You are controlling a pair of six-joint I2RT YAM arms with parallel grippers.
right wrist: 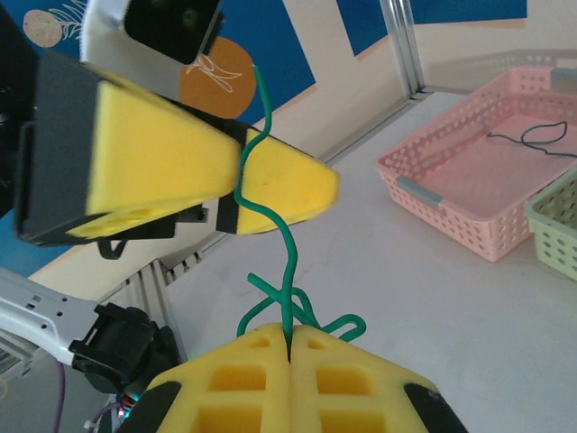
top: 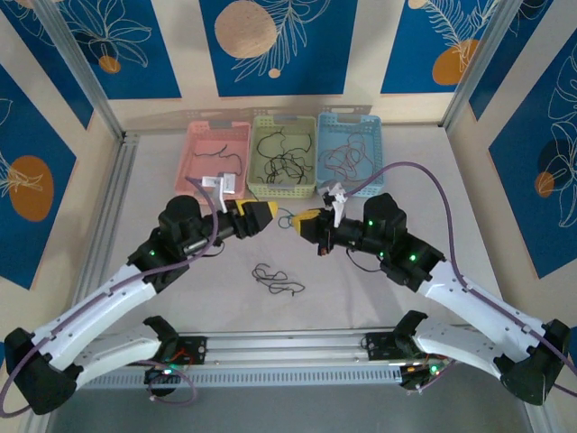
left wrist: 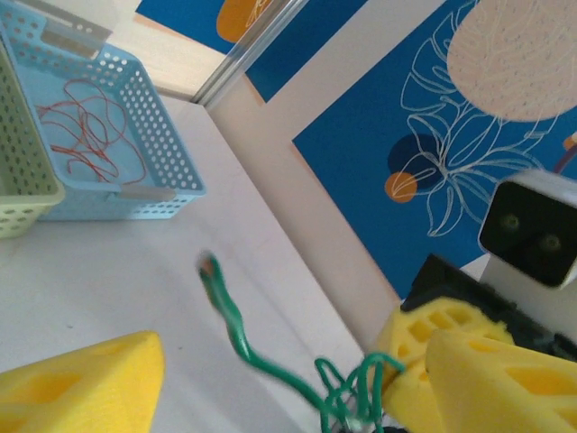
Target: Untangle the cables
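A green cable [top: 287, 219] hangs in the air between my two grippers above the middle of the table. My right gripper [right wrist: 290, 336] is shut on its knotted lower part, with loops sticking out beside the pads. From there the green cable [right wrist: 287, 262] rises past the left gripper's yellow fingers [right wrist: 162, 162]. My left gripper [left wrist: 296, 350] is open; the cable's free end [left wrist: 216, 280] runs between its fingers without touching either. A small tangle of black cables [top: 276, 279] lies on the table nearer the arm bases.
Three baskets stand side by side at the back: a pink basket [top: 216, 135] with a black strand, a green basket [top: 261, 185] with black cables, and a blue basket [top: 347, 122] with red cables. Metal frame rails run along the table's edges.
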